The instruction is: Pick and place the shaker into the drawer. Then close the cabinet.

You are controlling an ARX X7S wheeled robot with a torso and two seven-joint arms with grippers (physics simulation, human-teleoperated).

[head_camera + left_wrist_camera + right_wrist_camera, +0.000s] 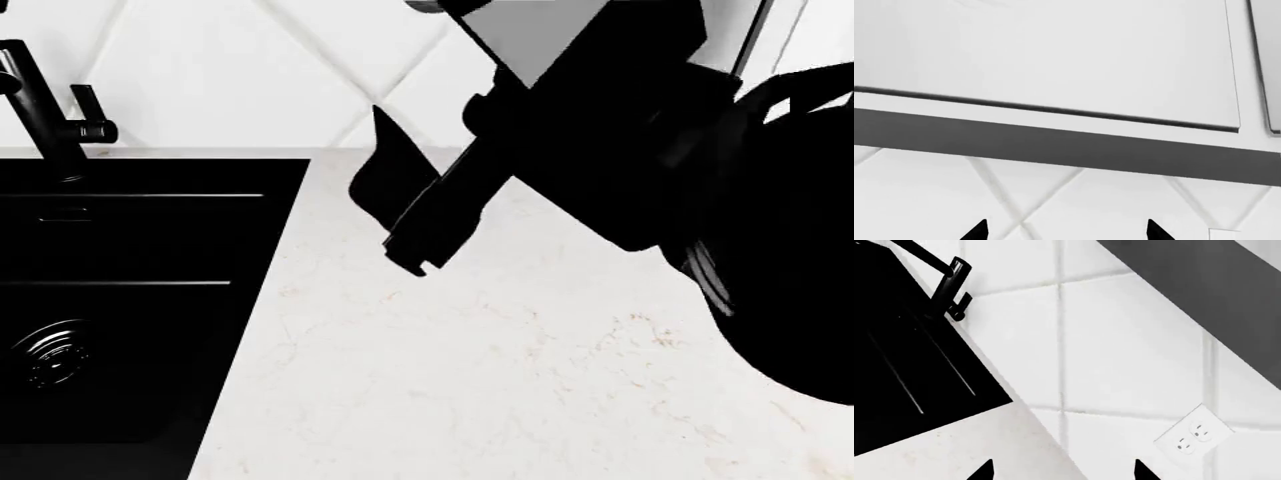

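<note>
The shaker and the drawer are out of view in all three views. My left gripper is open and empty; only its two black fingertips show, pointing at white diamond wall tiles below a wall cabinet. My right gripper is open and empty, its tips wide apart over the counter's back edge where it meets the tiled wall. In the head view a black arm reaches in from the right, its open gripper above the pale marble counter.
A black sink with a black faucet lies left of the counter; both show in the right wrist view, the sink and the faucet. A white wall outlet is on the tiles. White wall-cabinet doors sit above a dark strip.
</note>
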